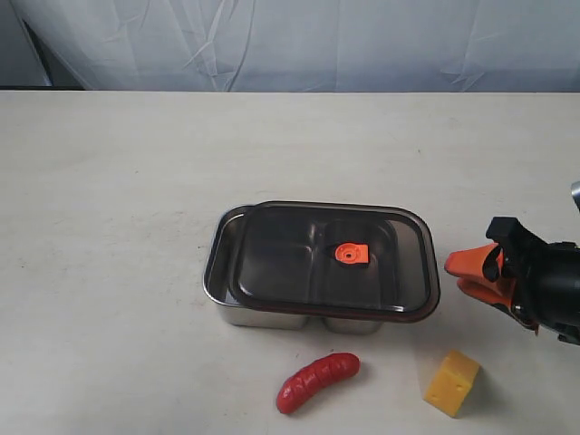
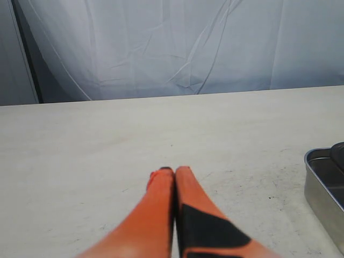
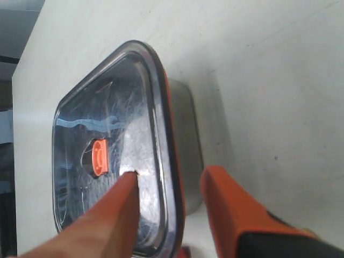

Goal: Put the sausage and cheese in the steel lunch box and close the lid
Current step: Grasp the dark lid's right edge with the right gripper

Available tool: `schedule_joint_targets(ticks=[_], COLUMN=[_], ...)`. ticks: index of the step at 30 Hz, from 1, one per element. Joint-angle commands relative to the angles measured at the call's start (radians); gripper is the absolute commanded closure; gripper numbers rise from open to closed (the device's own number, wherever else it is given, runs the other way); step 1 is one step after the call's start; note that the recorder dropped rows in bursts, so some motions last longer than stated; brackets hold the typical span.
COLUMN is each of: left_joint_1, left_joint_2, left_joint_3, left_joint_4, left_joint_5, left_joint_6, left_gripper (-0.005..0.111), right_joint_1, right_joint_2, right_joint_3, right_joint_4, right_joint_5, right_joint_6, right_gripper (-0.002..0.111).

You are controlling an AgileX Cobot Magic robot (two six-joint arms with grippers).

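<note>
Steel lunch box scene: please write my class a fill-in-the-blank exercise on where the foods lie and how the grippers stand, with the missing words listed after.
1. The sausage lies on the ____, outside the steel lunch box.
2. In the exterior view, the cheese lies to the ____ of the sausage.
3. The right gripper, beside the lid, is ____.
4. The left gripper is ____.
Missing words: table; right; open; shut.
</note>
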Motion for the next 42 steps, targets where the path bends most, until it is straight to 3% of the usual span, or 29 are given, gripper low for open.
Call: schedule_joint_targets(ticks=[1, 27, 42], left_joint_1=[0.001, 0.001, 0.001], left_joint_2=[-0.005, -0.005, -0.005], left_joint_3=[0.004, 0.004, 0.004], left_joint_4=[0.004, 0.004, 0.004], left_joint_5=[-0.007, -0.006, -0.006], left_joint_6=[-0.001, -0.001, -0.001], left_gripper=[0.106, 0.106, 0.106], right_joint_1=[-0.004, -0.004, -0.004], right_joint_2=[0.002, 0.002, 0.128], right_joint_3=[-0.005, -0.005, -0.005], right_joint_4=[0.008, 0.008, 0.008], right_joint_5=[0.018, 0.022, 0.097], right_joint_6=[-0.035, -0.141, -0.237], right_gripper=[0.068, 0.068, 0.068])
